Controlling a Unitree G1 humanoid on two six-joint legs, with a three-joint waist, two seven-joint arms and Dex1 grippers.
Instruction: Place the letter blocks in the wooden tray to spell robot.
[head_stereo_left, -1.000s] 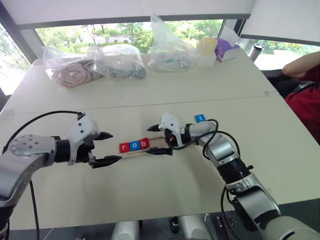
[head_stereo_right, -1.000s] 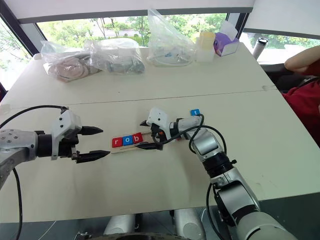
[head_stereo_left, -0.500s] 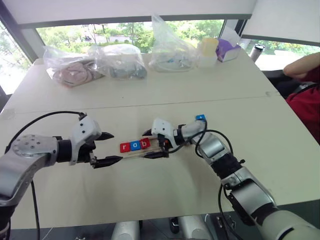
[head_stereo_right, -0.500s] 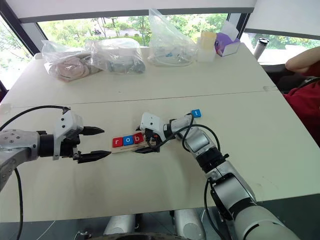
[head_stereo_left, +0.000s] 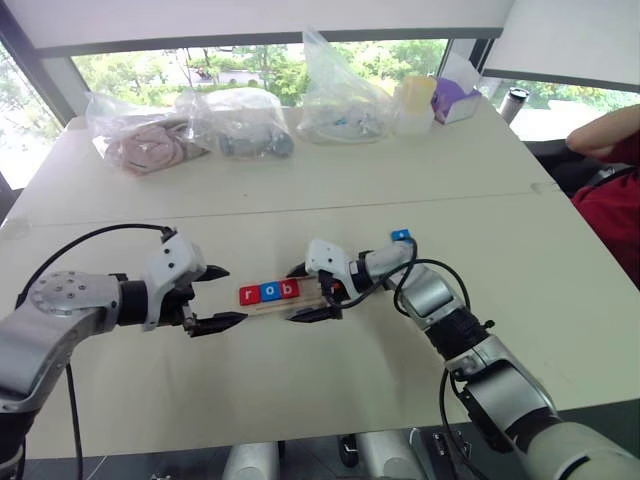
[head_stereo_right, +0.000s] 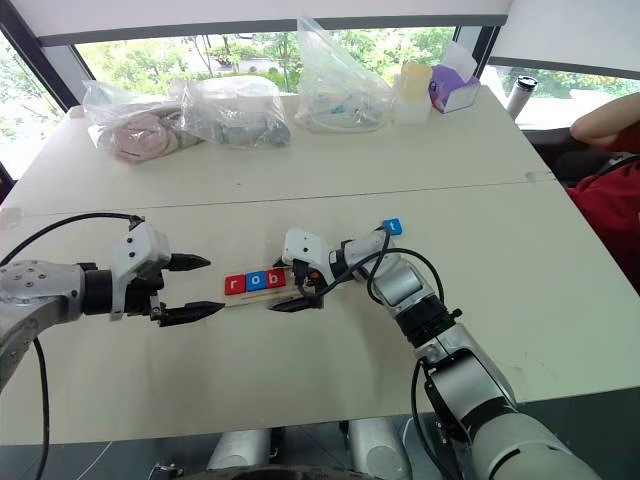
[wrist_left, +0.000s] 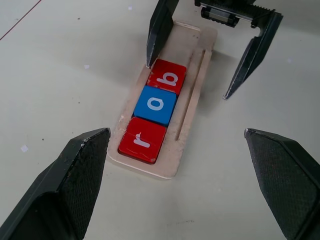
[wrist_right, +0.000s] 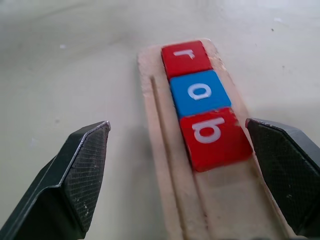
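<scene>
Plastic bags (head_stereo_left: 190, 128) — far behind tray (head_stereo_left: 300, 300)

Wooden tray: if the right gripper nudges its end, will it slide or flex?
The wooden tray looks like thin, rigid light wood, so it probably won't flex. Lying flat and loose on the smooth table, it likely slides easily. The three seated blocks add little weight.

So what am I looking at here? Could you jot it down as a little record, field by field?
Surface: white table
Wooden tray: lies between the two grippers
Blocks in tray: red r, blue o, red b, side by side in a row
Free slots: the tray's end beside b
Loose block: blue t, on the table behind the right arm
Left gripper: jaws open, empty, facing the r end
Right gripper: jaws open, astride the tray's free end
Far edge: plastic bags
</scene>
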